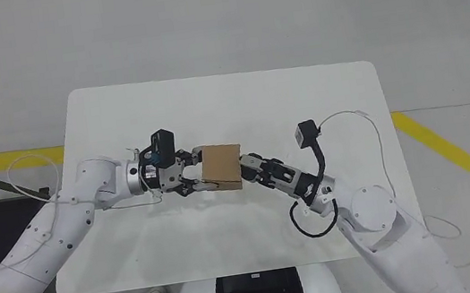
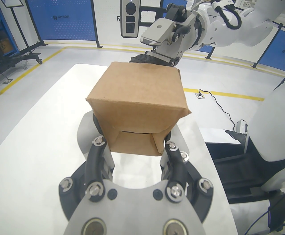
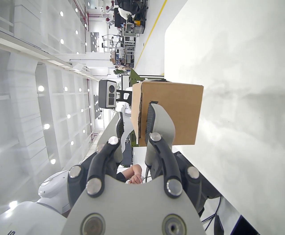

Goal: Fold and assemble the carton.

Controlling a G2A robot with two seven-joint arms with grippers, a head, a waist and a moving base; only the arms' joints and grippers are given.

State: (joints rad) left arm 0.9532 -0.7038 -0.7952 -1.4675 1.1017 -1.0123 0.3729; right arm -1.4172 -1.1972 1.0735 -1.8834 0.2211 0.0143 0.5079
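**Carton held between two grippers at mid-tabletop**

The carton (image 1: 220, 165) (image 2: 138, 98) (image 3: 178, 111) sits over the middle of the table (image 1: 211, 105), about level between the near and far edges. From above it looks nearly square, so its long axis is hard to call. It seems to run from one gripper to the other, in line with the tabletop's long edges. Its folded faces stand square and its top is flat.

The end of the carton toward the left edge of the tabletop is only partly closed. A flap hangs down over the upper part, and below it a gap shows bare cardboard inside, with a short side flap turned inward.

The left gripper (image 1: 192, 177) (image 2: 134, 126) meets that end. Its fingers (image 2: 85, 131) are set wide, one pressed to each side wall, clamping the box across its width.

The right gripper (image 1: 246, 170) (image 2: 155, 59) (image 3: 137, 111) is at the opposite end. Its jaws are half spread and straddle the raw, corrugated edge of the end panel. One finger (image 3: 160, 120) lies flat against the outer face, while the other stands a little apart from the cardboard, so nothing is pinched.
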